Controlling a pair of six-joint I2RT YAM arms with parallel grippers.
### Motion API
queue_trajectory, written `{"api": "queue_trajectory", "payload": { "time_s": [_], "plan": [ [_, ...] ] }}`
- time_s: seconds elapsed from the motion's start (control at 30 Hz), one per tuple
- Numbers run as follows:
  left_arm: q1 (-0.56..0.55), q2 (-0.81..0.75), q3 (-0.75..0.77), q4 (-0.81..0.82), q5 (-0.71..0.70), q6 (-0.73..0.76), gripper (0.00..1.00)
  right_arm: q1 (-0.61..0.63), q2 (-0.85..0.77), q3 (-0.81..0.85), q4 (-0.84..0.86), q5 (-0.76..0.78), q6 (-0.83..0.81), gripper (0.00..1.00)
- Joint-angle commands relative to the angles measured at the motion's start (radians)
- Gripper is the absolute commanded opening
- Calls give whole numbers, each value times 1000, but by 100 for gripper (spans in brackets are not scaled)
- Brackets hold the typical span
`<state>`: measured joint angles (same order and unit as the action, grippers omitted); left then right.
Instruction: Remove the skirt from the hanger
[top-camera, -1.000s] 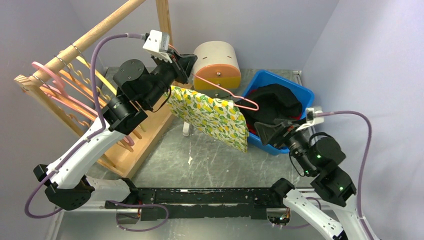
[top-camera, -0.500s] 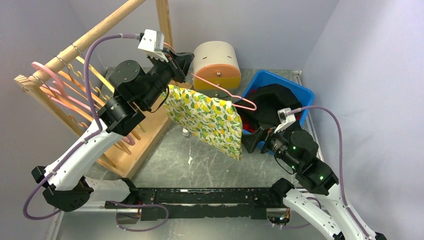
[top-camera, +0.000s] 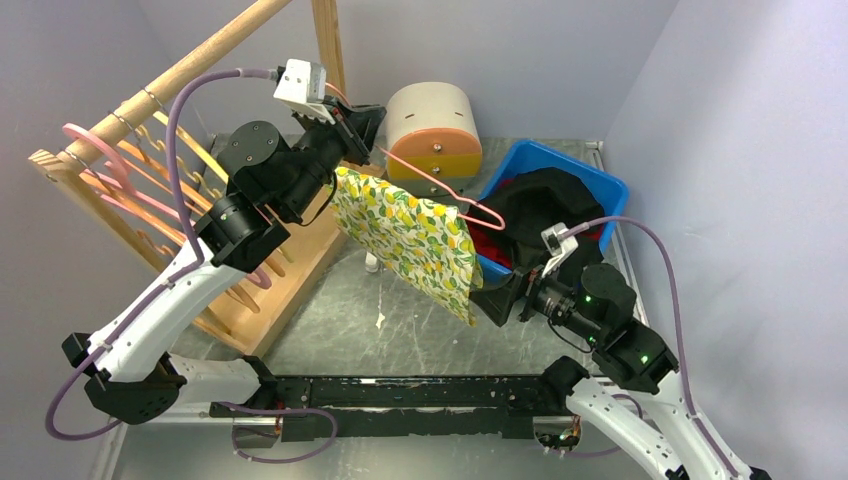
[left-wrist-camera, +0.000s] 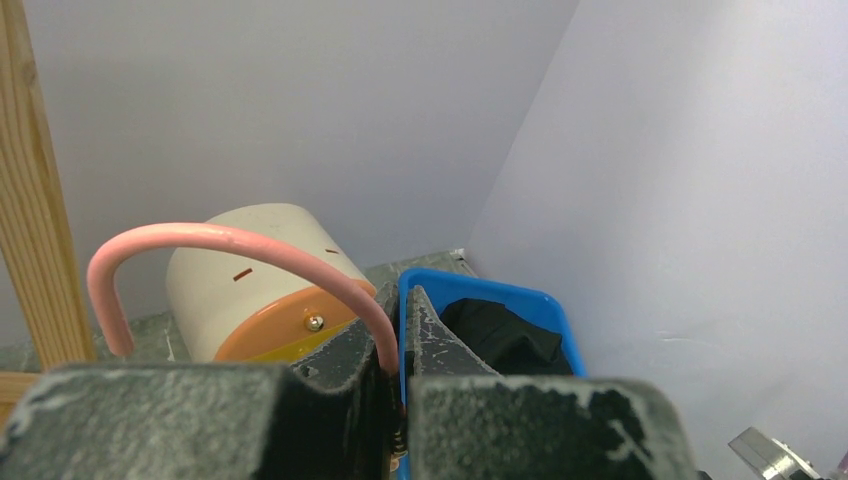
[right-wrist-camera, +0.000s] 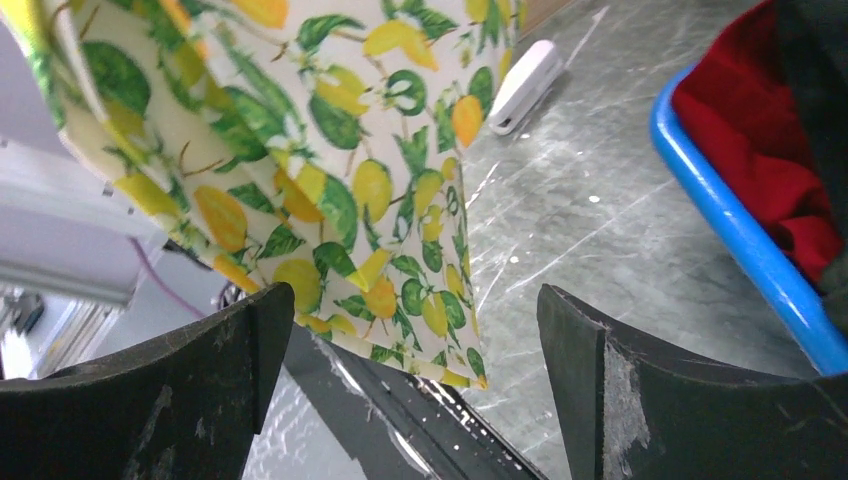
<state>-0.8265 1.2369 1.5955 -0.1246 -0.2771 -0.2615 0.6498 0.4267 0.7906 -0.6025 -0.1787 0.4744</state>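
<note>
The left fingers (left-wrist-camera: 440, 350) clamp the pink hanger (top-camera: 440, 185), its lemon-print skirt (top-camera: 410, 235) hanging at 10 o'clock, just beside the spread-apart right fingers (right-wrist-camera: 620, 400).

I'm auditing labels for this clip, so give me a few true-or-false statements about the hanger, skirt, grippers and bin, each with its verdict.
1. The left gripper is shut on the hook of the pink hanger. True.
2. The lemon-print skirt lies inside the blue bin. False: it hangs from the hanger, above the table.
3. The right gripper is open, close to the skirt's lower corner. True.
4. The blue bin is empty. False: it holds black and red clothes.
</note>
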Motion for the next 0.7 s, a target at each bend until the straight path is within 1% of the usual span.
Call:
{"api": "queue_trajectory", "payload": {
  "time_s": [0.0,0.13,0.17,0.37,0.43,0.53,0.67],
  "plan": [
    [-2,-20,10,54,-18,-8,7,0,21,10,19,-157,-61,94],
    [-2,-23,6,59,-13,-11,7,-1,52,13,27,-207,-94,91],
    [-2,-25,5,62,-14,-11,7,-1,59,9,40,-213,-92,88],
    [-2,-28,10,55,-20,-10,7,0,51,-61,168,-271,-39,81],
    [-2,-30,10,55,-22,-8,7,0,46,-76,193,-283,-31,79],
    [-2,-28,12,51,-31,-2,7,-1,48,-63,146,-257,-44,79],
    [-2,-35,0,59,-42,2,7,-1,46,-15,71,-236,-61,82]
  ]
}}
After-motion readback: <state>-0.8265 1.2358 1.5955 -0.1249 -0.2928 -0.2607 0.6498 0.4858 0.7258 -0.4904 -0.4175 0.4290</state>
